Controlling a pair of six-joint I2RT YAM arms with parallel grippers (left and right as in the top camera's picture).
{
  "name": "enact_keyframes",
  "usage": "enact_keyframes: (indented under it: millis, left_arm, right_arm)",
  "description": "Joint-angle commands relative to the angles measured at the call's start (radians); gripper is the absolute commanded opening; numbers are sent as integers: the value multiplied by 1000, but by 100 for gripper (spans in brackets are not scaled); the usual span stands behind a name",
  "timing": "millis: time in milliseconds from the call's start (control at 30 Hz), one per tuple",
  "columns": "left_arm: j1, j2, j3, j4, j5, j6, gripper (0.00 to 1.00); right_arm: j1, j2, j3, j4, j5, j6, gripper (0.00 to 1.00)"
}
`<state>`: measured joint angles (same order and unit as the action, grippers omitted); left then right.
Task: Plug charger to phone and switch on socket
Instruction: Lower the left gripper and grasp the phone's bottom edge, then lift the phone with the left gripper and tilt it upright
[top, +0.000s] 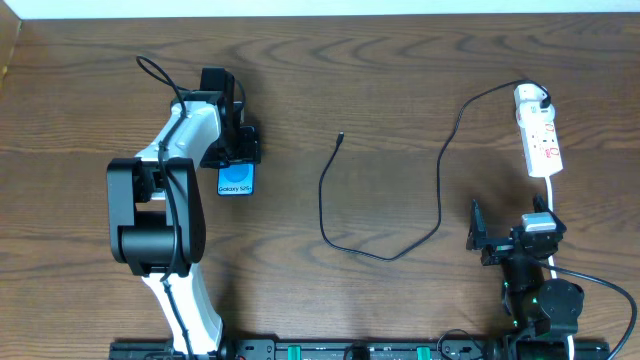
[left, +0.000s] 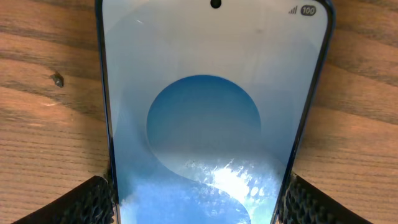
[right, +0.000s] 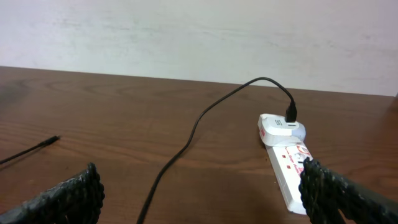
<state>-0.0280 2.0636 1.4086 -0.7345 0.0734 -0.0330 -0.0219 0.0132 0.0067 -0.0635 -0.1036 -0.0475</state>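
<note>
The phone (top: 236, 181) lies flat on the table at the left, blue screen up, and fills the left wrist view (left: 211, 112). My left gripper (top: 237, 155) sits over its far end, a finger pressed against each long edge (left: 199, 202). The charger cable (top: 438, 190) runs from a white plug (top: 530, 97) in the socket (top: 543, 140) and loops across the table. Its connector tip (top: 341, 136) lies loose mid-table. My right gripper (top: 508, 225) is open and empty just in front of the socket (right: 287, 174). The cable (right: 186, 140) lies clear of its fingers (right: 202, 193).
The socket's white cord (top: 552, 195) runs toward me past the right arm. A pale wall (right: 199, 31) stands behind the table's far edge. The left arm's body (top: 160, 215) covers the table on the left, near me.
</note>
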Motion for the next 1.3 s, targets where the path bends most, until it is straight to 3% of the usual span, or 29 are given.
enact_keyframes:
  millis: [0, 533, 1267]
  left_arm:
    - [2, -38, 3, -16, 26, -9, 75]
    - [2, -200, 3, -23, 52, -32, 75]
    - [2, -260, 3, -24, 531, -394, 75]
  right_arm:
    - [7, 0, -1, -4, 0, 8, 99]
    - [7, 0, -1, -4, 0, 7, 99]
    - [7, 0, -1, -4, 0, 7, 99]
